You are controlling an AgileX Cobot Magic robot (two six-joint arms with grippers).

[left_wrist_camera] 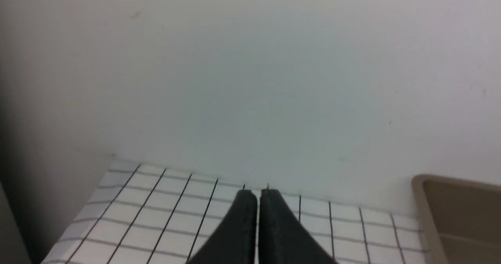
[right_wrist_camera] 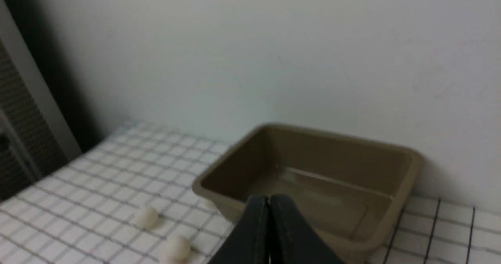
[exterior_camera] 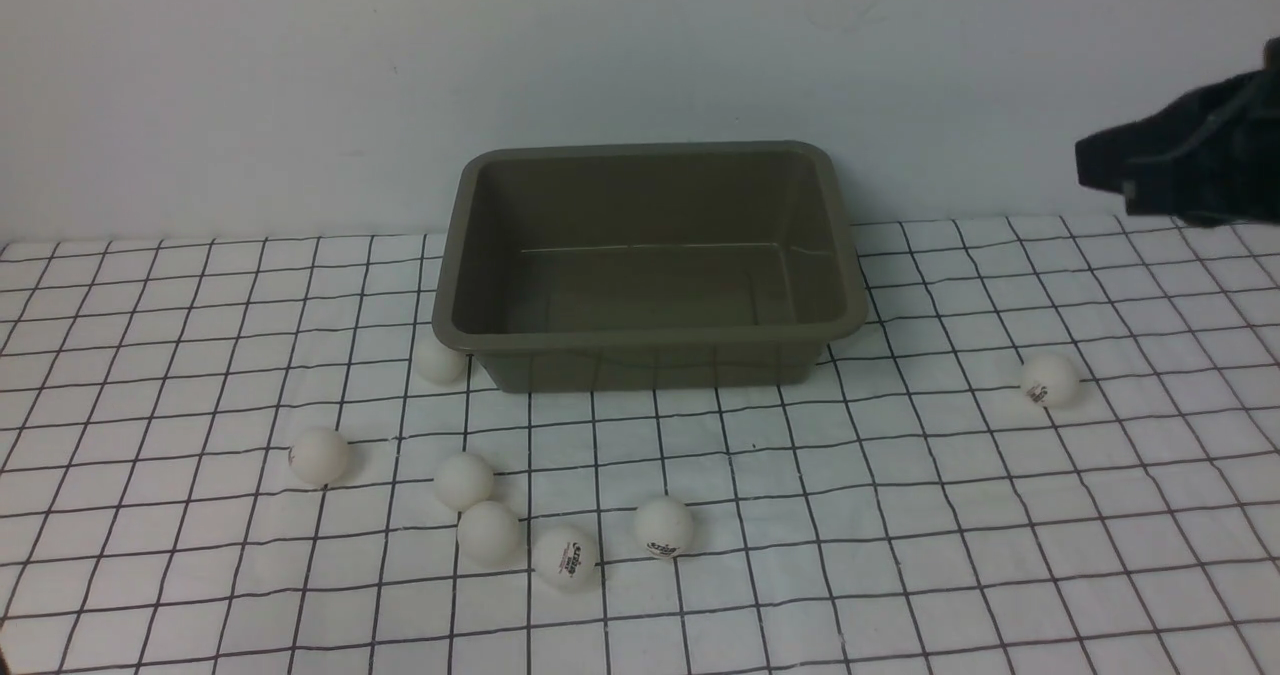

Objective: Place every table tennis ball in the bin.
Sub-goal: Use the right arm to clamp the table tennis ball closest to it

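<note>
count: 7 table tennis balls [exterior_camera: 463,480] total. 6 sit left of or in front of the bin [exterior_camera: 650,350], 1 ball [exterior_camera: 1050,380] to its right. 1 bin. 2 grippers: left gripper [left_wrist_camera: 258,196], right gripper [right_wrist_camera: 269,201].

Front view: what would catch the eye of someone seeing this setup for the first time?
The olive-grey bin stands empty at the middle back of the checked cloth. Six white table tennis balls lie scattered before it, mostly to the left, and a seventh lies alone to the right. The dark right gripper, shut, hangs at the upper right edge.
</note>
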